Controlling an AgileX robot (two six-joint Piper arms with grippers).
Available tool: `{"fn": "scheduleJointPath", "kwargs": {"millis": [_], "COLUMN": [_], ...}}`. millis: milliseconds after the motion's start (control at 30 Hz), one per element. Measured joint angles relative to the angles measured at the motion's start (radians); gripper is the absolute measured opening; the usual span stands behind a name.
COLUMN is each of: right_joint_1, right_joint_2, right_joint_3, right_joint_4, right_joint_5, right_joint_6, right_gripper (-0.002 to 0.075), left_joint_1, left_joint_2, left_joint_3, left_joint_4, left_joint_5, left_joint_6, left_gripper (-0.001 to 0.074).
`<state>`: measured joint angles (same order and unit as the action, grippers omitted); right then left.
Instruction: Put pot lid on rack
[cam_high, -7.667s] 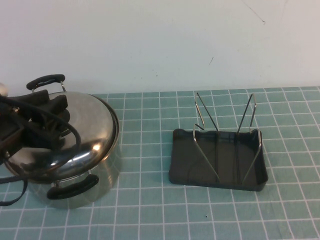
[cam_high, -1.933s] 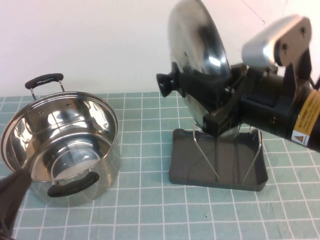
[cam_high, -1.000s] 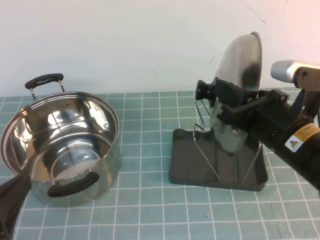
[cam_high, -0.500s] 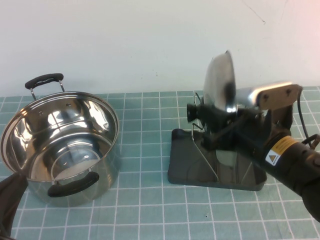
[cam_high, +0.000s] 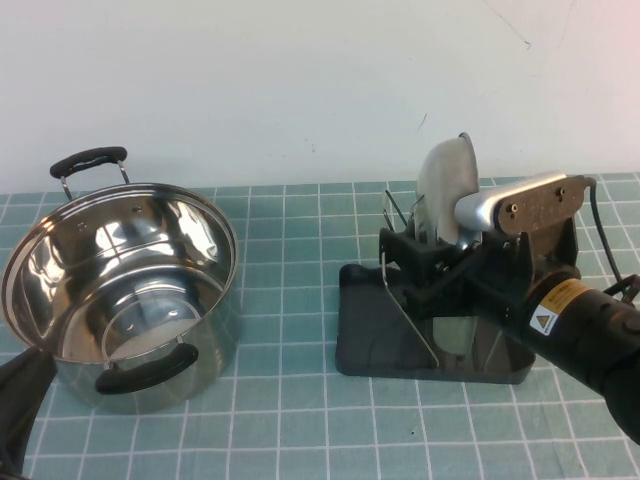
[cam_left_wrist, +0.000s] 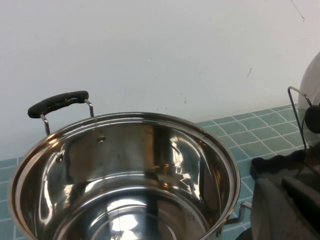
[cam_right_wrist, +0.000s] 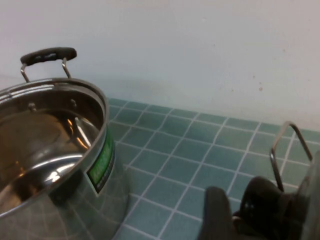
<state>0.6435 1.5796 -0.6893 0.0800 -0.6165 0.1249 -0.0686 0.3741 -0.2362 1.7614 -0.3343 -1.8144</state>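
While the right gripper (cam_high: 408, 262) sits low over the rack (cam_high: 370, 345), its black fingers (cam_high: 398, 248) flank the lid's black knob (cam_right_wrist: 263, 201); they stand apart, still opening. The pot lid (cam_high: 446, 192) stands on edge, nearly upright, inside the rack between the wire loops (cam_high: 402, 300), its middle hidden by the arm (domed face toward the left). The right arm reaches in from the near right, silver wrist housing just right of the lid, a yellow warning label on its black body. The rack rests on the green gridded counter (cam_high: 290, 420), right of centre.

The left gripper (cam_high: 18, 405) shows only as a dark shape at the near-left corner, fingers together, holding nothing, just beside the pot (cam_high: 120, 290). The pot stands uncovered at left, well apart from the rack, one black handle (cam_high: 90, 160) on its far side, another on its near side.
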Motion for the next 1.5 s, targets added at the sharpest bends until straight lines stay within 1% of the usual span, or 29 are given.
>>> {"fn": "scheduleJointPath", "kwargs": {"millis": [67, 167, 300, 400, 500, 567, 733, 800, 833, 900, 967, 1000, 1033, 1100, 1167, 1233, 1333, 1433, 1500], "right_joint_1": [0.000, 0.000, 0.000, 0.000, 0.000, 0.000, 0.000, 0.000, 0.000, 0.000, -0.002, -0.002, -0.002, 0.000, 0.000, 0.000, 0.000, 0.000, 0.000], "right_joint_2": [0.000, -0.007, -0.062, -0.119, -0.168, -0.183, -0.200, -0.229, -0.258, -0.315, -0.387, -0.416, -0.448, -0.495, -0.526, -0.537, -0.539, -0.556, -0.587], "right_joint_3": [0.000, 0.000, 0.000, 0.000, 0.000, 0.000, 0.000, 0.000, 0.000, -0.009, -0.041, -0.060, -0.089, -0.154, -0.220, -0.273, -0.342, -0.369, -0.367], "right_joint_4": [0.000, 0.001, 0.010, 0.046, 0.123, 0.185, 0.243, 0.243, 0.232, 0.192, 0.092, 0.024, -0.045, -0.152, -0.232, -0.310, -0.448, -0.559, -0.598], "right_joint_5": [-0.021, -0.069, -0.083, -0.083, -0.072, -0.056, -0.047, -0.058, -0.058, -0.024, 0.092, 0.163, 0.270, 0.500, 0.784, 1.074, 1.436, 1.624, 1.669], "right_joint_6": [-0.006, -0.012, -0.039, -0.125, -0.243, -0.293, -0.325, -0.342, -0.356, -0.385, -0.410, -0.413, -0.413, -0.417, -0.428, -0.444, -0.452, -0.415, -0.385], "right_gripper": [0.0477, 0.0512, 0.0521, 0.0521, 0.0521, 0.0521, 0.0519, 0.0498, 0.0468, 0.0369, 0.0210, 0.0148, 0.0097, 0.0041, 0.0017, 0.0008, 0.0002, 0.0000, -0.0001], "left_joint_1": [0.000, 0.000, 0.000, 0.000, 0.000, 0.000, 0.000, 0.000, 0.000, 0.000, 0.000, 0.000, 0.000, 0.000, 0.000, 0.000, 0.000, 0.000, 0.000], "left_joint_2": [0.000, 0.000, 0.000, 0.000, 0.000, 0.000, 0.000, 0.000, 0.000, 0.000, 0.000, 0.000, 0.000, 0.000, 0.000, 0.000, 0.000, 0.000, 0.000], "left_joint_3": [0.000, 0.004, 0.012, 0.012, 0.012, 0.012, 0.012, 0.012, 0.012, 0.012, 0.012, 0.012, 0.012, 0.012, 0.012, 0.012, 0.012, 0.012, 0.012], "left_joint_4": [0.000, 0.000, 0.000, 0.000, 0.000, 0.000, 0.000, 0.000, 0.000, 0.000, 0.000, 0.000, 0.000, 0.000, 0.000, 0.000, 0.000, 0.000, 0.000], "left_joint_5": [0.000, 0.000, 0.004, 0.010, 0.012, 0.014, 0.014, 0.016, 0.016, 0.016, 0.016, 0.018, 0.020, 0.022, 0.024, 0.024, 0.024, 0.024, 0.024], "left_joint_6": [-0.002, -0.011, -0.011, -0.011, -0.011, -0.011, -0.011, -0.011, -0.011, -0.011, -0.011, -0.011, -0.011, -0.011, -0.011, -0.011, -0.011, -0.011, -0.011], "left_gripper": [0.0000, 0.0000, 0.0000, 0.0000, -0.0001, -0.0001, -0.0001, -0.0001, -0.0001, -0.0001, -0.0001, -0.0001, -0.0001, -0.0001, -0.0001, -0.0001, -0.0001, -0.0001, -0.0001]}}
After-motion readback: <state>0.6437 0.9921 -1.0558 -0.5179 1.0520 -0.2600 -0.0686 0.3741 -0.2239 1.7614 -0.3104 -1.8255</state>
